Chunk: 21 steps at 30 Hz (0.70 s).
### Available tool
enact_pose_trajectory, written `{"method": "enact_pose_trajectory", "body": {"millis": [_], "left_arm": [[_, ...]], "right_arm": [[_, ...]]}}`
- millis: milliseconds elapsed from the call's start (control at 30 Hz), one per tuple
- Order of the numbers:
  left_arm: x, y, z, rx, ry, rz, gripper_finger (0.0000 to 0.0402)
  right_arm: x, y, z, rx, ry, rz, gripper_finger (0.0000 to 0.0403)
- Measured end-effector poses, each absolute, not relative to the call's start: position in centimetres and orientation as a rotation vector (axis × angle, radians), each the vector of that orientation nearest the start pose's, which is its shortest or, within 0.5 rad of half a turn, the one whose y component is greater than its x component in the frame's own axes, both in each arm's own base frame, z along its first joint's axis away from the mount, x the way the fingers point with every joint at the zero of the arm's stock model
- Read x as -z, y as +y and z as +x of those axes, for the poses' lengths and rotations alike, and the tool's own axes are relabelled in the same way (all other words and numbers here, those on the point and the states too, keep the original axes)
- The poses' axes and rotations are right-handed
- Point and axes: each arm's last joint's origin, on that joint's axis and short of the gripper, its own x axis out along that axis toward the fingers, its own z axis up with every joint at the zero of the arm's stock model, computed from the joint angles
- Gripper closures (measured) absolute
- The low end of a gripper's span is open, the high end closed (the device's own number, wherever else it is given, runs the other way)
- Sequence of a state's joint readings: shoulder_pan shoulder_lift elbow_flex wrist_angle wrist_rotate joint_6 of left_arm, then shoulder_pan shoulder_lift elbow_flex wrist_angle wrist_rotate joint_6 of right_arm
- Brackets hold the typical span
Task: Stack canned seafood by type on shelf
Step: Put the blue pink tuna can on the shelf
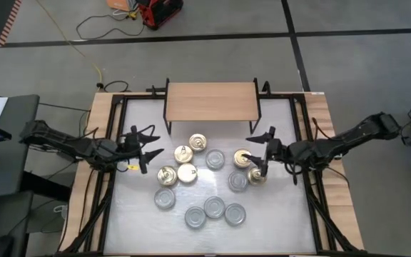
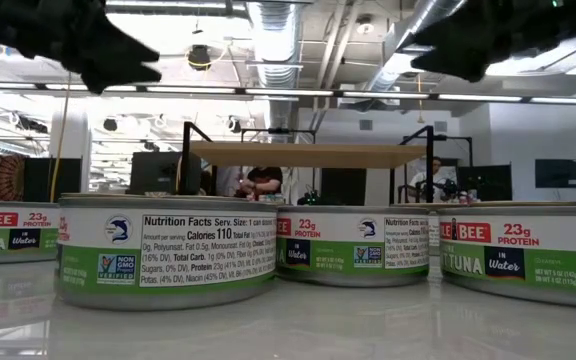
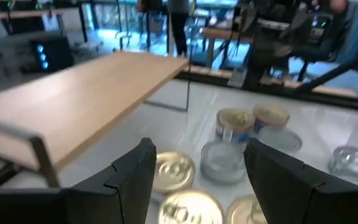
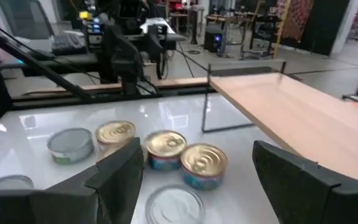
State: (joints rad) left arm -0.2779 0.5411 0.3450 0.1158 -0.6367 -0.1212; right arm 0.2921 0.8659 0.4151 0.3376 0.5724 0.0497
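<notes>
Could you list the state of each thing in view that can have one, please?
shelf: bare, no tins on it.
gold-lid tins: upright on the table, unstacked.
silver-lid tins: on the table, unstacked.
left gripper: open, empty.
right gripper: open, empty, above the tins.

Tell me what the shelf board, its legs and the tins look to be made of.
Shelf board: light wood or wood-look laminate, matte, with faint grain. Its legs: thin black metal, probably painted, judging by the slim straight bars. Tins: shiny metal, a gold pull-tab lid on some, plain silver-grey lids on others; the printed band around the sides looks like paper.
</notes>
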Motion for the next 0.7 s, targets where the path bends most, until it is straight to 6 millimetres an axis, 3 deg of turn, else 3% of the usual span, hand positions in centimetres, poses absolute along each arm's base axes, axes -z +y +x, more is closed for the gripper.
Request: {"method": "enact_pose_trajectory", "body": {"millis": [167, 300, 533, 700], "left_arm": [[-24.7, -2.2, 14.0, -0.349, 0.006, -0.117, 0.0168], [-24.4, -2.4, 14.1, -0.295, 0.035, -0.153, 0.0168], [-22.8, -2.8, 14.7, -0.294, 0.159, -0.171, 0.0168], [-21.8, -3.0, 15.6, -0.321, 0.222, -0.202, 0.0168]], "right_arm": [[-25.3, 4.8, 19.3, 0.246, 0.054, -0.022, 0.0079], [-25.5, 5.7, 19.7, 0.218, 0.15, -0.025, 0.0079], [-26.0, 6.0, 20.1, 0.318, 0.487, 0.049, 0.0082], [-25.1, 4.6, 18.9, 0.347, 0.8, 0.176, 0.0094]]}}
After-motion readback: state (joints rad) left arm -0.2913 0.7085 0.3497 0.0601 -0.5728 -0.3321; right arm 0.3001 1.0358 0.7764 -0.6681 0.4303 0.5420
